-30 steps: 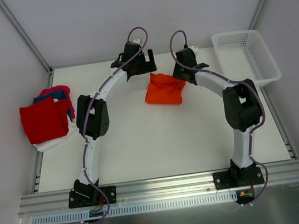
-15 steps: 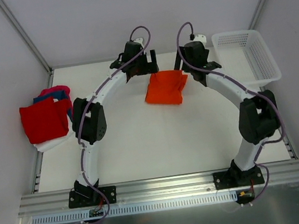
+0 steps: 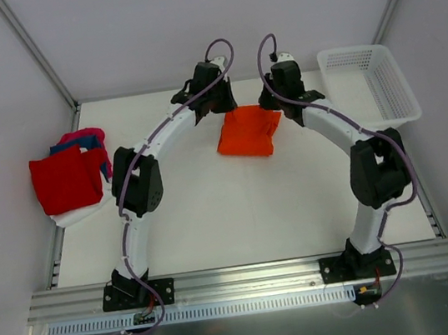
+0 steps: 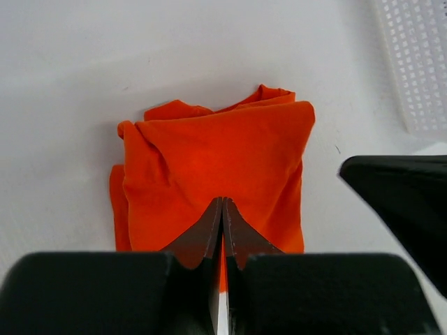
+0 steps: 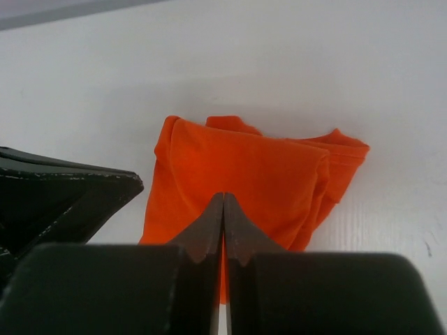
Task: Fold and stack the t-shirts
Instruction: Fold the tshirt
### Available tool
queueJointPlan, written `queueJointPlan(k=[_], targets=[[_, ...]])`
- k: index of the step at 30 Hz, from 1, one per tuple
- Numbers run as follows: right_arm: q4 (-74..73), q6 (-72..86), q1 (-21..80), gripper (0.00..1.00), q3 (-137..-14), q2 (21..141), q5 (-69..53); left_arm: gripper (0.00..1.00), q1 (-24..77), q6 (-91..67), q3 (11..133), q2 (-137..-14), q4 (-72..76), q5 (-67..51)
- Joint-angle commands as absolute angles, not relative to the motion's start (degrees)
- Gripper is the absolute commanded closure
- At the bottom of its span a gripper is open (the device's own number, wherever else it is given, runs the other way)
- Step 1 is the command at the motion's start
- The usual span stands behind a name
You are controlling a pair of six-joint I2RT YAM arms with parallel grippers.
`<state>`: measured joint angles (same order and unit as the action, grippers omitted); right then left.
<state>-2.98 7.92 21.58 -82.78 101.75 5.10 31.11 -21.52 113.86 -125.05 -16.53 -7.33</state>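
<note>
At your far left the red t-shirt [image 3: 66,181] tops a pile at the bench [image 3: 238,207] edge, with the blue t-shirt [image 3: 67,145], pink t-shirt [image 3: 88,135] and white t-shirt [image 3: 79,213] showing from under it. Toward the middle, your left end effector [image 4: 223,202] hovers with its fingers pressed tip to tip above the far left part of the orange t-shirt [image 3: 246,135], which lies roughly folded on the bench between the two arms. The right end effector [image 5: 223,199] is likewise closed in the air above the shirt. In neither wrist view is cloth actually caught. The risk is in the grasp to come: if one side gets only a thin top layer or nothing, a lift will likely drag the shirt askew and open the fold. The two wrists are also close together, so a careless move could knock them. The basket [image 3: 347,50] stands just beyond the right arm; a wide swing may clip it.
</note>
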Motion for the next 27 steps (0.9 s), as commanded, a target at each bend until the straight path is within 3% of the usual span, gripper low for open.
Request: queueJointPlan(k=[1,9,20,27], targets=[[-6.05,8.44,21.62,0.99,-89.90,106.86,-2.19,1.00,30.85,-21.62,119.00,-128.49,-16.08,-9.05],[-16.24,11.59,21.27,0.99,-102.38,121.79,-3.26,1.00,26.46,-29.00,129.72,-142.02,-16.08,-20.91],[-31.19,15.21,24.78,0.99,-101.07,123.92,7.02,1.00,28.47,-30.94,115.76,-138.87,-16.43,-17.50],[-34.90,15.91,28.73,0.99,-96.44,123.58,9.93,1.00,31.64,-30.76,114.70,-139.66,-17.93,-17.40]])
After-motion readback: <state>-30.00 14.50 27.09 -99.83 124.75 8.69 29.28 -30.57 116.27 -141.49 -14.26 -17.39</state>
